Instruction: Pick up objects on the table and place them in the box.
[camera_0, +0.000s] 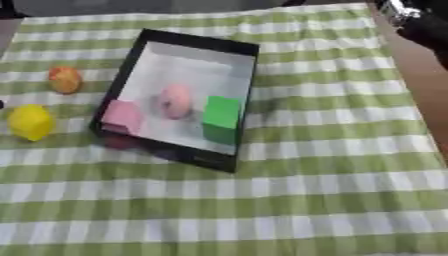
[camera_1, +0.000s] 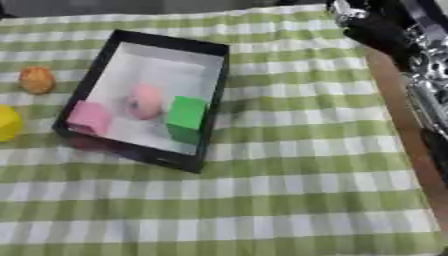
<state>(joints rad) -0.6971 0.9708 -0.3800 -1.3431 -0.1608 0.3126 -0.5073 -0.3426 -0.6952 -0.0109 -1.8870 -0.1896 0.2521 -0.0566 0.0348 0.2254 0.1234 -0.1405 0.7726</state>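
Box: your black-rimmed box (camera_0: 248, 75) lies askew on the bench, left of centre.
Inside the box: a pink block (camera_0: 122, 116) at 8 o'clock, a pink rounded thing (camera_0: 176, 100) in the middle, a green block (camera_0: 221, 119) at 4 o'clock.
Outside: an orange thing (camera_0: 65, 80) and a yellow thing (camera_0: 31, 122) on the checked cloth (camera_0: 332, 165) at the box's 9 o'clock.
Right hand: your hand (camera_1: 372, 27) shows at 1 o'clock; fingers cannot be made out.
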